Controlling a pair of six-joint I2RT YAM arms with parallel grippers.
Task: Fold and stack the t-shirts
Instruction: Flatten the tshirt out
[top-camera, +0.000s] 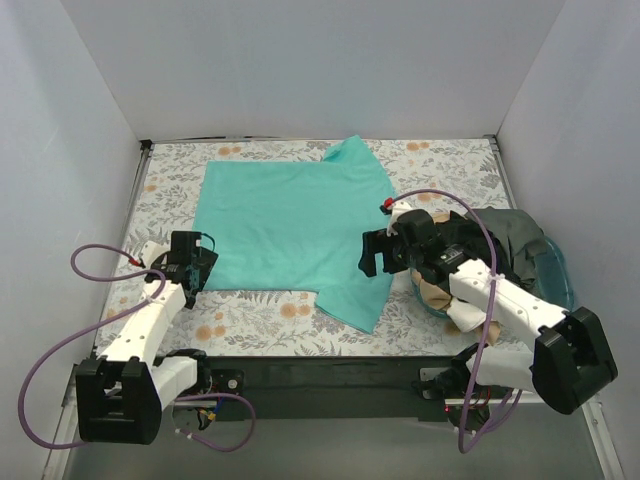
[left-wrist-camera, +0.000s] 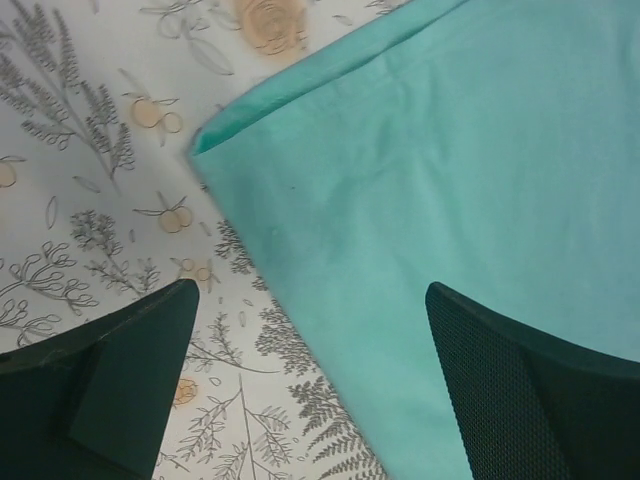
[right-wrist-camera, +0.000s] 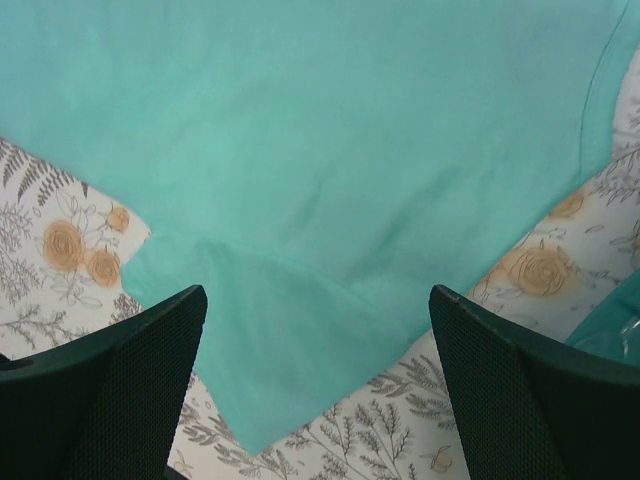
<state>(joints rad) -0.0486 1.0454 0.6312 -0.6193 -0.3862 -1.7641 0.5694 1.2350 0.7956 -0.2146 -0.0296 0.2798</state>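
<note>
- Top view: the bright teal-green cloth t-shirt (top-camera: 290, 225) lies spread flat in the middle of the flower-printed worktop (top-camera: 250, 320), with one sleeve toward the far edge and one toward the near edge.
- The left hand (top-camera: 190, 265) hangs at its near-left corner, and the right hand (top-camera: 378, 252) is over its right side.
- By the right edge, a translucent blue plastic tub (top-camera: 557, 262) holds a dark grey-olive shirt (top-camera: 515, 232). A beige shirt (top-camera: 440, 297) peeks out beside the right arm.
- Left wrist: the left hand (left-wrist-camera: 310, 300) is spread wide and grips nothing. The t-shirt's (left-wrist-camera: 430, 200) corner is right below it, with bare worktop (left-wrist-camera: 80, 200) alongside.
- Right wrist: the right hand (right-wrist-camera: 318, 295) is spread too and holds nothing. It hovers above the t-shirt (right-wrist-camera: 300, 150) where the sleeve juts out.
</note>
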